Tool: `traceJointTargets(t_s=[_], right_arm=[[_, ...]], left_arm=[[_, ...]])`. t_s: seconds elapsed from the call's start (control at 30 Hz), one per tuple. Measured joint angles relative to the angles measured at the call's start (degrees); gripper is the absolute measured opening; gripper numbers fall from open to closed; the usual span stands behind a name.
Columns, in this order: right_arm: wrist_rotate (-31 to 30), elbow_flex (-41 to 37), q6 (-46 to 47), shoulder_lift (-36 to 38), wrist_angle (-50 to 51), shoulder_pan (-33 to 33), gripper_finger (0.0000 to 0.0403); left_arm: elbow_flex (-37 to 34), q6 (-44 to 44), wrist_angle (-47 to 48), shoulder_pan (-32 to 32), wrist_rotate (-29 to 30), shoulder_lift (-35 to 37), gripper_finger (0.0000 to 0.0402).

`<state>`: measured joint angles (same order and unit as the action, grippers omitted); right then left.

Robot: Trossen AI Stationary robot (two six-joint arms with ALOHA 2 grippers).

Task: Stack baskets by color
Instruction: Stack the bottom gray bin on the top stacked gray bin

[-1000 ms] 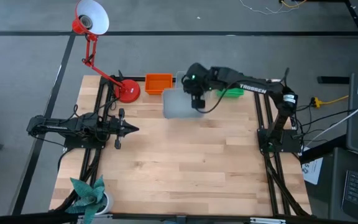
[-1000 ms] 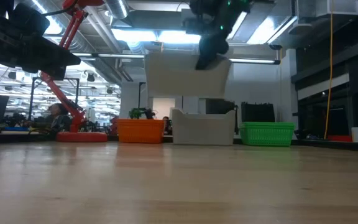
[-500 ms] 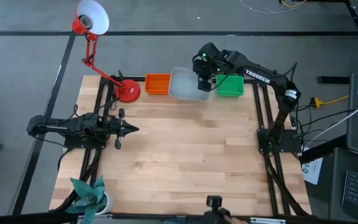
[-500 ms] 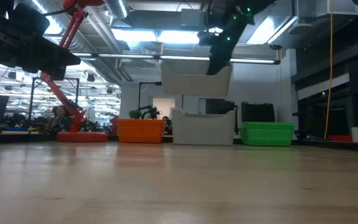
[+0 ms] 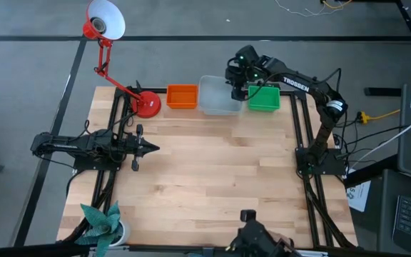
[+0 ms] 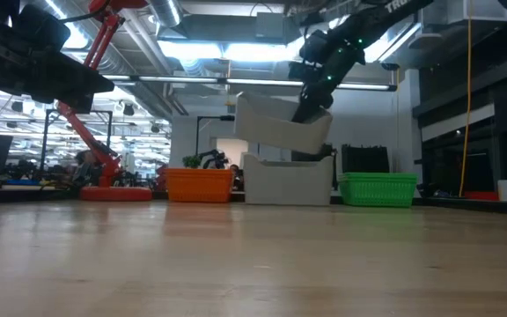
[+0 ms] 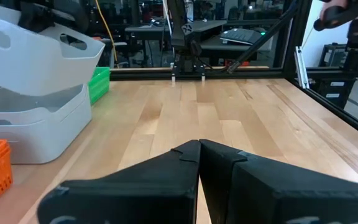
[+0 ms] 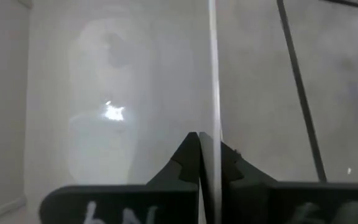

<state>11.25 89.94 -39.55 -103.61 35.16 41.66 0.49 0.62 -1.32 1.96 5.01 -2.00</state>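
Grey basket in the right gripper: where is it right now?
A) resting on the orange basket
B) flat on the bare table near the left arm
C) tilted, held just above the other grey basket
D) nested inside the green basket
C: the right gripper is shut on the wall of the held grey basket, which hangs tilted over the grey basket on the table, between the orange basket and the green basket.

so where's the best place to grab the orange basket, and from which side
Probably by one of its thin walls, coming straight down from above. The orange basket stands upright with its mouth open to the top, so a finger can drop inside and one outside. Its front wall looks freest: the lamp base sits on one side and the pale grey basket close on the other.
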Motion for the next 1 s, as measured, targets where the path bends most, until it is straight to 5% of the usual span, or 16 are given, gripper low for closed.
traceJointTargets(t_s=[1.0], right_arm=[[-0.43, -0.19, -6.14, -5.03, -1.93, 5.01, 0.0006]], left_arm=[[0.00, 0.00, 0.00, -0.01, 0.01, 0.00, 0.0000]])
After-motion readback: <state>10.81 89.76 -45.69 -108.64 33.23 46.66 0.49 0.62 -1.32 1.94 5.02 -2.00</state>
